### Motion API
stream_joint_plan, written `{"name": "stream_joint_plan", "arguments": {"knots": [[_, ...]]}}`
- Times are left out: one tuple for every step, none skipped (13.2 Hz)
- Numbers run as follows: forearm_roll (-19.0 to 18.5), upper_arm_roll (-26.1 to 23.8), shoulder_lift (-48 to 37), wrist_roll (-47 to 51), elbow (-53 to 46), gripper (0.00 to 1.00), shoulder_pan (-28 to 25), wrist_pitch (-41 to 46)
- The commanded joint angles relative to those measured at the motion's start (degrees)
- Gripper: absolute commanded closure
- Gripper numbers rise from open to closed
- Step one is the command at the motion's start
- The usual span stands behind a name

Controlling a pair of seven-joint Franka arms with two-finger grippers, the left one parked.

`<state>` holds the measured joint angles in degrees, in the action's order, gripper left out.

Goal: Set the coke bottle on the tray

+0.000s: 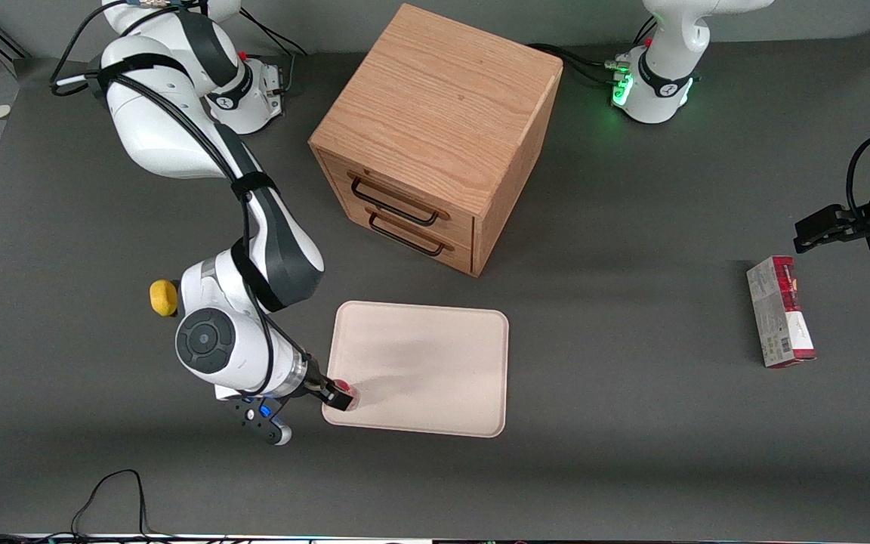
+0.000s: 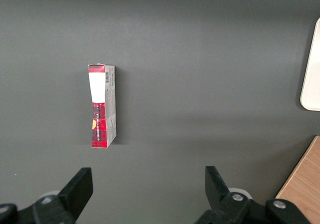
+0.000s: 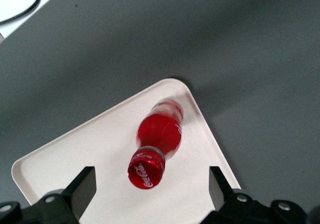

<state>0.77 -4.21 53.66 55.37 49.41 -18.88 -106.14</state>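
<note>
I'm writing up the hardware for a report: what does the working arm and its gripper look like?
The working arm has glossy white shells with dark grey joint sections, a round dark grey cap at the wrist, and black cables strapped along it. Its gripper, over the tray's corner above the coke bottle, has black fingers, spread open.

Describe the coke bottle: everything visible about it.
The coke bottle is small and glossy red, with a red cap bearing white script and a silvery band under the cap. It stands on the tray near a rounded corner, seemingly upright. The gripper hovers above it, fingers open and apart from it.
</note>
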Motion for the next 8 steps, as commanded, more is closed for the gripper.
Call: {"name": "stream_joint_plan", "arguments": {"knots": [[-1.65,0.17,-2.84,0.62,-1.07,0.00,-0.28,5.22],[-1.21,0.17,-5.04,0.53,0.15,0.00,-0.11,6.29],[-1.12,0.17,-8.89,-1.56,4.43,0.00,0.24,7.43],[-0.95,0.26,-13.89,-6.62,10.39,0.00,1.03,7.61],[-0.34,0.26,-19.77,-10.68,18.19,0.00,2.69,7.53],[0.28,0.35,-25.66,-15.68,25.23,0.00,4.19,7.44],[0.98,0.69,-31.11,-21.56,31.13,0.00,5.42,7.79],[1.16,0.79,-36.91,-27.71,37.19,0.00,7.17,9.18]]}}
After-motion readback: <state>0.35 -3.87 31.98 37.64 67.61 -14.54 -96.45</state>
